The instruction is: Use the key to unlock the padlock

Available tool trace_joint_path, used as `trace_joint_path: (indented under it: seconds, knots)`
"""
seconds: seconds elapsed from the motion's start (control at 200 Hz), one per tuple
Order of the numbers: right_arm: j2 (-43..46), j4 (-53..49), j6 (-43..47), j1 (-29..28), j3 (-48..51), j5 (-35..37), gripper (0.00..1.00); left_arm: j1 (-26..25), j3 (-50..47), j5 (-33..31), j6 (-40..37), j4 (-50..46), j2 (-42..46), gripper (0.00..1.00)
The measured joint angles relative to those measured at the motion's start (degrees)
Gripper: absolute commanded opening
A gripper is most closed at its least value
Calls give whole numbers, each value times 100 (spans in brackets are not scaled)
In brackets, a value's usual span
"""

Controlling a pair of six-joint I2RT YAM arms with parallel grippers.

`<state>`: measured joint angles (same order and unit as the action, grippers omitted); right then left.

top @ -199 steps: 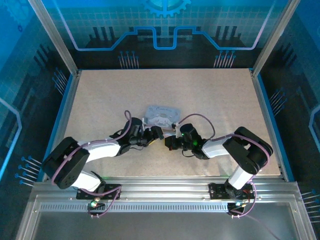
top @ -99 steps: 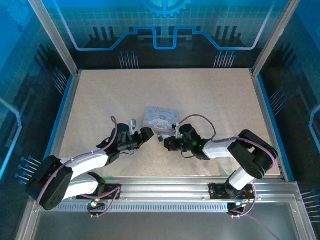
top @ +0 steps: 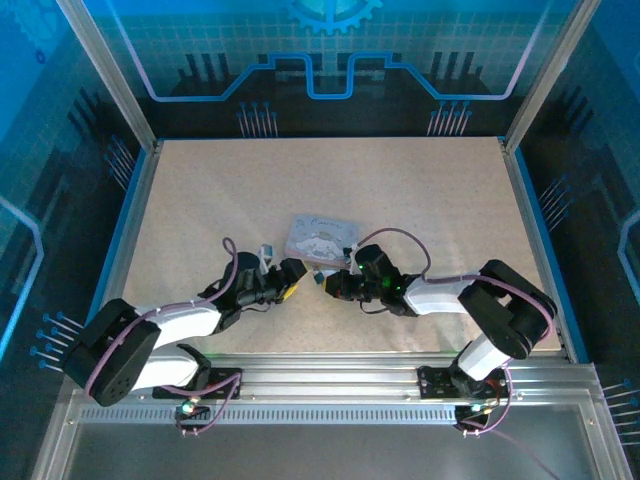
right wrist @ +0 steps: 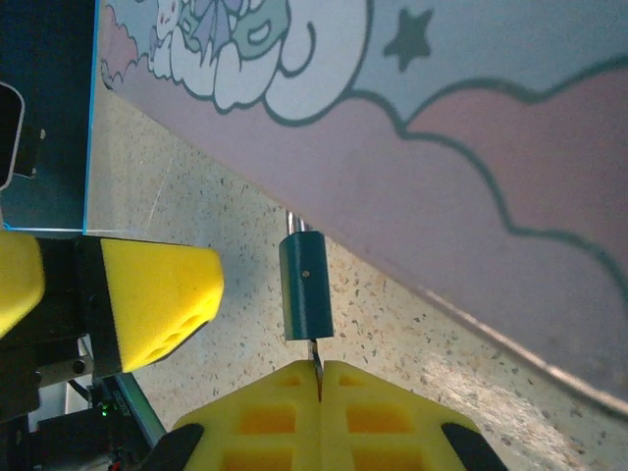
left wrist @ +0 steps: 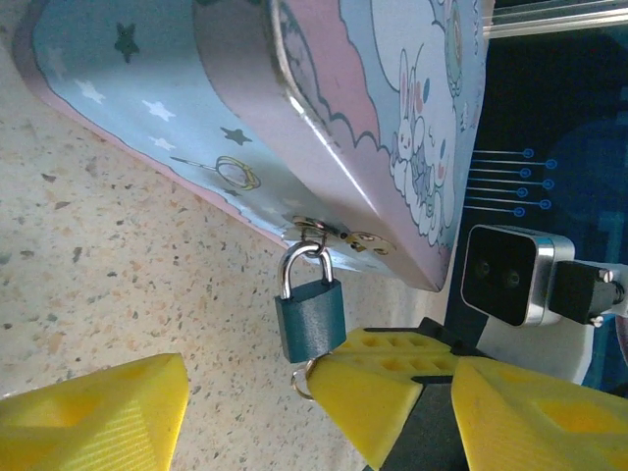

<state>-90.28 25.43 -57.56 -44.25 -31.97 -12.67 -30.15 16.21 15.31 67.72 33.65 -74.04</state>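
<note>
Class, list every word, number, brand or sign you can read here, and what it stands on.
No readable words or numbers.
tin: printed stars, clouds and rabbits, no lettering legible.
padlock: plain, no marking visible.
back panel: a gear sign, no text.

**Top view, centre of frame:** tin (top: 322, 238) on the table (top: 420, 190). Just below it, the left gripper (top: 293, 280) at left faces the right gripper (top: 326, 283) at right.

**Right wrist view, mid-frame:** padlock (right wrist: 306, 285) against the tin's edge. The key (right wrist: 316, 357) is directly below, touching its base, clamped in the right gripper.
</note>
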Motion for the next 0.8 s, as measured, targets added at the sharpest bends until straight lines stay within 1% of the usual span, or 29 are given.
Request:
trace_joint_path:
  seconds: [0.11, 0.29, 0.8]
  knots:
    - [31, -127, -61, 0, -59, -4, 0, 0, 0, 59, 85, 192, -214, 67]
    - [44, -249, -153, 0, -120, -15, 0, -2, 0, 133, 271, 599, -621, 58]
    - [44, -315, -208, 0, -153, -127, 0, -229, 20, 254, 564, 1635, -1596, 50]
